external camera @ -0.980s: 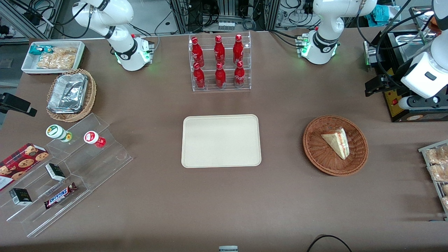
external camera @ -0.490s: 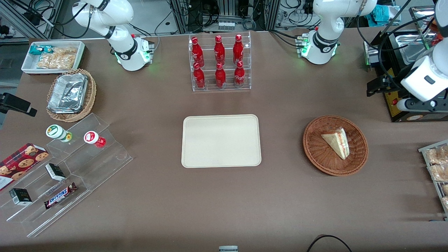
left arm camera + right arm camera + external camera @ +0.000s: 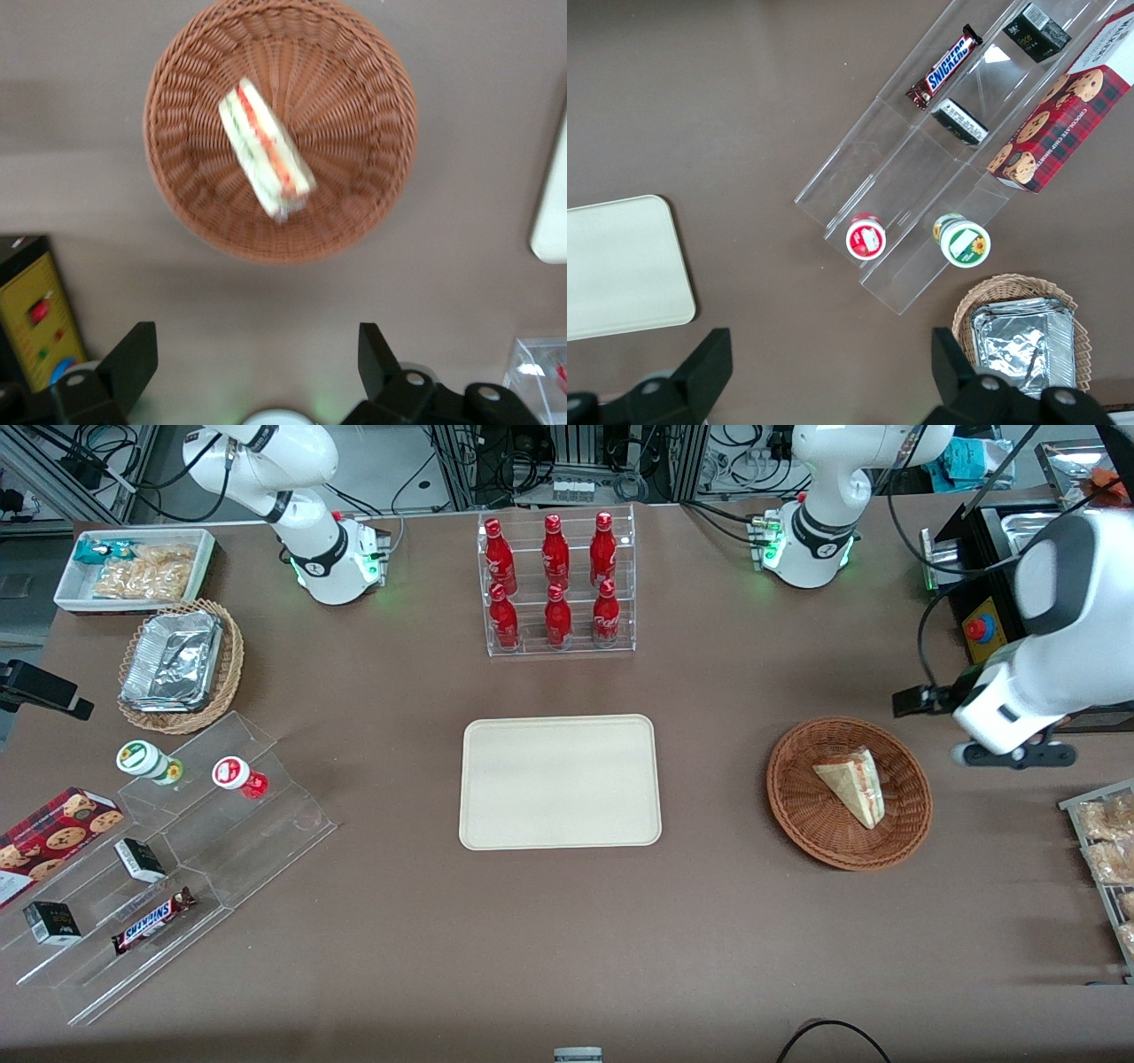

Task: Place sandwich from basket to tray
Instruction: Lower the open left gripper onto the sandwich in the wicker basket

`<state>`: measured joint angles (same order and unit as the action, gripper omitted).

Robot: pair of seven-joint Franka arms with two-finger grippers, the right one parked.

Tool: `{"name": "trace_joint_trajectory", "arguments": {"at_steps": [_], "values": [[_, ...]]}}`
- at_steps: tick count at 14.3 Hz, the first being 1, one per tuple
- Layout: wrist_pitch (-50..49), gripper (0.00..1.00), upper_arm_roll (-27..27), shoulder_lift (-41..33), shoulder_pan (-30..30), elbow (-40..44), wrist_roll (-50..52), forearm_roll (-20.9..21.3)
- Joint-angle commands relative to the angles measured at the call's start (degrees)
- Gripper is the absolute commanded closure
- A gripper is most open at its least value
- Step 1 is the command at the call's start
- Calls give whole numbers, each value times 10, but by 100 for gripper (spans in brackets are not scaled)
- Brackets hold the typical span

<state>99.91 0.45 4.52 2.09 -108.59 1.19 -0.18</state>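
The tool [image 3: 252, 372] is hanging wide open, empty, beside the round reddish-brown wicker basket [image 3: 372, 190]; the pale triangular sandwich [image 3: 266, 150] is lying inside, ahead of the fingers, long axis slanted.

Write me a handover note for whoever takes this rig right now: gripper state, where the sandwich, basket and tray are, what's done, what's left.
Left gripper: open, empty, hovering above the table just beside the basket, toward the working arm's end.
Sandwich: lying in the basket, untouched.
Tray: mid-table, nothing on it, toward the parked arm's end from the basket.
Done: approach only.
Left: centre over the sandwich, descend, grasp, carry to the tray, release.
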Motion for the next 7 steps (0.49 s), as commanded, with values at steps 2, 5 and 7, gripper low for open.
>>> {"name": "trace_joint_trajectory", "arguments": {"at_steps": [2,5,7], "values": [[153,0,3,-21,3,-127,107,-1],[264,0,3,-22,3,-204,261,-1],[290,0,3,-7,3,-208,340,-2]]}}
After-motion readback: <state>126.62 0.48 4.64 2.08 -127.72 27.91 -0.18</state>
